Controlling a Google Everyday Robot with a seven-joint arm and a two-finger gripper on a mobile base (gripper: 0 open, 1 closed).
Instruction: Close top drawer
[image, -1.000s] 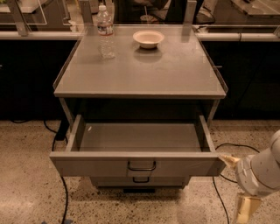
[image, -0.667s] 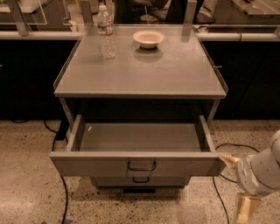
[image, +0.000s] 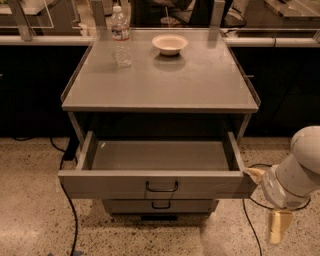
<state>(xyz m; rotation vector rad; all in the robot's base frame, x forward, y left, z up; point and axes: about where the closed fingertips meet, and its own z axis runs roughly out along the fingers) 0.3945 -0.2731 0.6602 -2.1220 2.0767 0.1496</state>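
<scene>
The top drawer (image: 160, 184) of the grey metal cart is pulled far out and is empty inside. Its flat front carries a small dark wire handle (image: 162, 187). My gripper (image: 264, 201) is at the right of the drawer front, low on the white arm. It is open: one cream finger (image: 253, 174) reaches to the drawer's right front corner and the other finger (image: 278, 228) points down toward the floor. I cannot tell if the upper finger touches the drawer.
A narrower lower drawer (image: 160, 205) sits shut beneath. On the cart top (image: 165, 85) stand a water bottle (image: 121, 37) and a white bowl (image: 170, 44). Black cables (image: 72, 210) run across the speckled floor at left and right. Dark counters stand behind.
My gripper and arm have shifted slightly left, toward the drawer's right front corner. The drawer has moved in slightly.
</scene>
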